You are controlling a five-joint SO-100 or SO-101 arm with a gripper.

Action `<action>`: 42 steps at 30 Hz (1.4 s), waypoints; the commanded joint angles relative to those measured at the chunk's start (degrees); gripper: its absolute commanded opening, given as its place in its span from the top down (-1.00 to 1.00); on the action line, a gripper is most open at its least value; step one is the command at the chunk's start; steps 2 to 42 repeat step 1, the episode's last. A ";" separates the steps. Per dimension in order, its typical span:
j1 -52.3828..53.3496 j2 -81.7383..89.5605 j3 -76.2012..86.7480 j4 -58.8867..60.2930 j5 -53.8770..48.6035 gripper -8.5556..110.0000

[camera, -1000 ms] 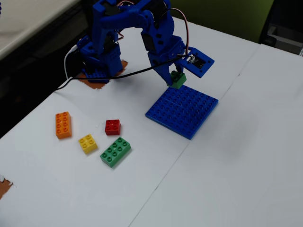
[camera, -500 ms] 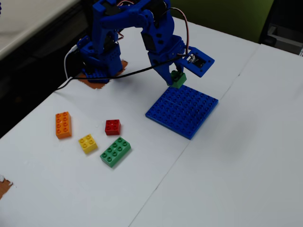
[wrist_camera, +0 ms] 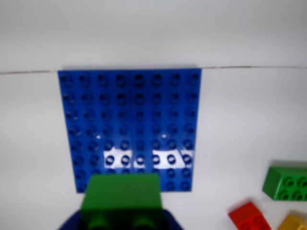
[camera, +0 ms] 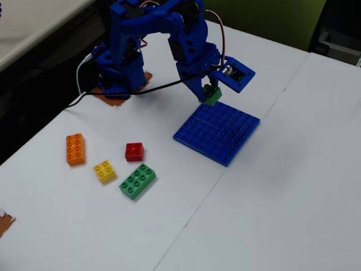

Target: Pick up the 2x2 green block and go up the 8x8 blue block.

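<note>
Pinching the 2x2 green block (camera: 212, 94) between its fingers, my gripper (camera: 207, 92) has hardly moved in the last second and holds it just above the near edge of the 8x8 blue block (camera: 217, 131), so I judge only the lowering remains.

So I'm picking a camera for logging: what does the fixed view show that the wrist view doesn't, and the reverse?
Only the fixed view shows the blue arm, the orange block and the whole row of loose blocks. Only the wrist view shows the blue plate straight on, most studs visible. Both share the small green block held in the tool, the red block and the longer green block.
</note>
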State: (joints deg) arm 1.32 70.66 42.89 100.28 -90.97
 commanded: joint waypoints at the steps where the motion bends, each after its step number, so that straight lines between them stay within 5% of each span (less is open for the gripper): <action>1: -0.44 3.87 0.09 0.44 0.00 0.85; 42: -0.44 3.87 0.09 0.44 0.00 0.85</action>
